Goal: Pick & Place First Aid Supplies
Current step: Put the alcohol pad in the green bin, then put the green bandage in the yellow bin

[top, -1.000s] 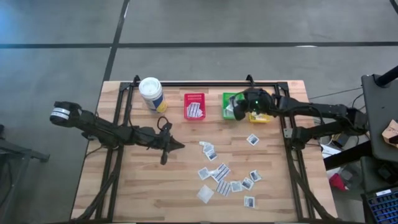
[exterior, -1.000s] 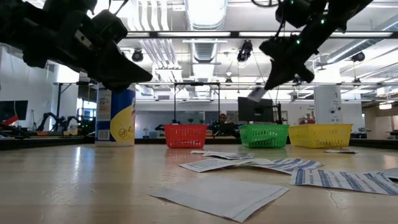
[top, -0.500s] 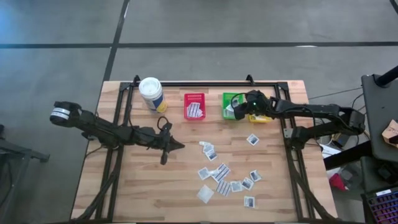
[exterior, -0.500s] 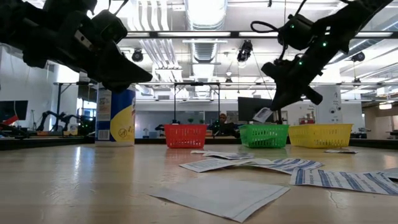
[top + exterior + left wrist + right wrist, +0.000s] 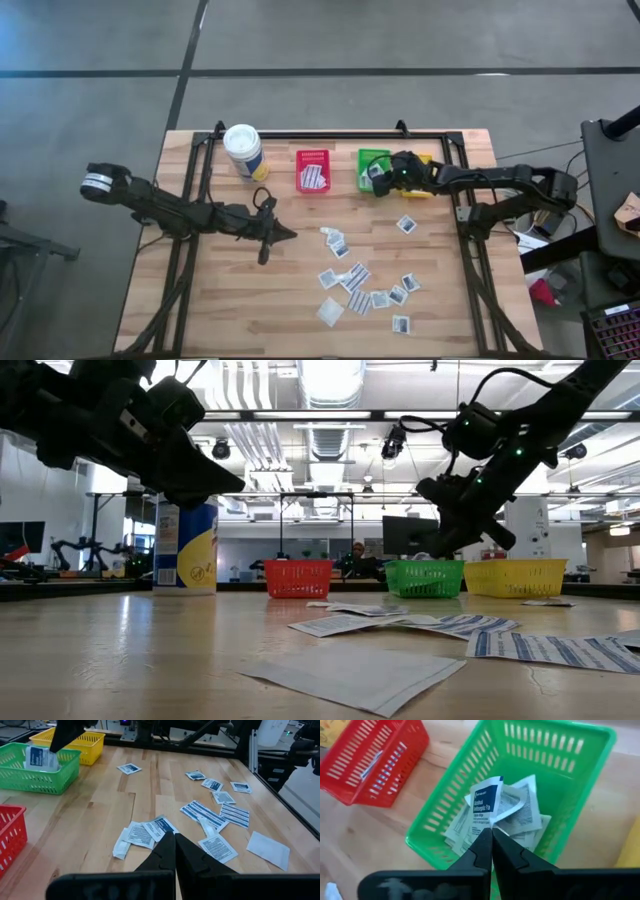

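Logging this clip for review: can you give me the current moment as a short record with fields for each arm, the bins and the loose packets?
right gripper: over the green bin, jaws shut on a white packet
left gripper: jaws shut, empty, waiting over the table's left half
green bin: several packets inside
red bin: holds packets
yellow bin: contents cannot be told
loose packets: about a dozen scattered on the table
canister: upright, beside red bin
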Robot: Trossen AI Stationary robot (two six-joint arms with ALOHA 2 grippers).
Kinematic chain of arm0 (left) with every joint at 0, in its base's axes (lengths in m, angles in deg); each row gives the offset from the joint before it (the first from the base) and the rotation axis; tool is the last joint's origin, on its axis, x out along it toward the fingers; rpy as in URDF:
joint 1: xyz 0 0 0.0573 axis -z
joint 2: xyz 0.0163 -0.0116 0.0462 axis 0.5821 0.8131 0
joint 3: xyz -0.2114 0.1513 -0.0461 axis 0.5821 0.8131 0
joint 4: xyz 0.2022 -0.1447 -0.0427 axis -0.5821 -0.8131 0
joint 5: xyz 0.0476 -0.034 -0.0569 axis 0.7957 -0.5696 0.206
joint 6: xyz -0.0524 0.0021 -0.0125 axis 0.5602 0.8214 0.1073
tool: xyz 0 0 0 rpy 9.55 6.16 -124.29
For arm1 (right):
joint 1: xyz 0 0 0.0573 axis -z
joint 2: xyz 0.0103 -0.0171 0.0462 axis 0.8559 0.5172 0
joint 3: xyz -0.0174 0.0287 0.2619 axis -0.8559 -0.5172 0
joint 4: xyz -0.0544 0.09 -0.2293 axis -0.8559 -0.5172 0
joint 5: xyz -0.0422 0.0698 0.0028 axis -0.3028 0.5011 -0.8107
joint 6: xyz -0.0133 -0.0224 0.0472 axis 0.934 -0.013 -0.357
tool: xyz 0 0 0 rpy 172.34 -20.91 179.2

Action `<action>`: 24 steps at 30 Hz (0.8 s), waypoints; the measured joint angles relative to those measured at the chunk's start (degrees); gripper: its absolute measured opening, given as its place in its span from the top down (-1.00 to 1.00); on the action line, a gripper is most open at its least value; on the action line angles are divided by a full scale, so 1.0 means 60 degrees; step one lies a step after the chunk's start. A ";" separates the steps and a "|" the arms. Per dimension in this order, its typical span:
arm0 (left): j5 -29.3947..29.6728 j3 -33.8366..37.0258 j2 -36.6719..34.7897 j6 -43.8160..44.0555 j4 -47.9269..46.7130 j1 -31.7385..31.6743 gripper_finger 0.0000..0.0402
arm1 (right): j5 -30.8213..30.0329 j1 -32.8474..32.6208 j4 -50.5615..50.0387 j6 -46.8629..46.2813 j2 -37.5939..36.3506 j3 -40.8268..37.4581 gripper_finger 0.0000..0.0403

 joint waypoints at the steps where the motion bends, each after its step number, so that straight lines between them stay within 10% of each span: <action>1: 0.0000 0.0000 0.0000 0.0000 -0.0003 0.0000 1.00 | 0.0021 -0.0017 0.0087 0.0032 0.0060 0.0005 0.96; 14: 0.0000 0.0000 0.0000 -0.0028 -0.0004 -0.0002 1.00 | -0.0058 -0.0009 0.0195 0.0019 0.0359 0.0011 0.94; 24: 0.0002 0.0000 0.0000 -0.0040 -0.0007 -0.0002 1.00 | -0.0142 -0.0006 0.0187 0.0138 0.0327 0.0417 0.55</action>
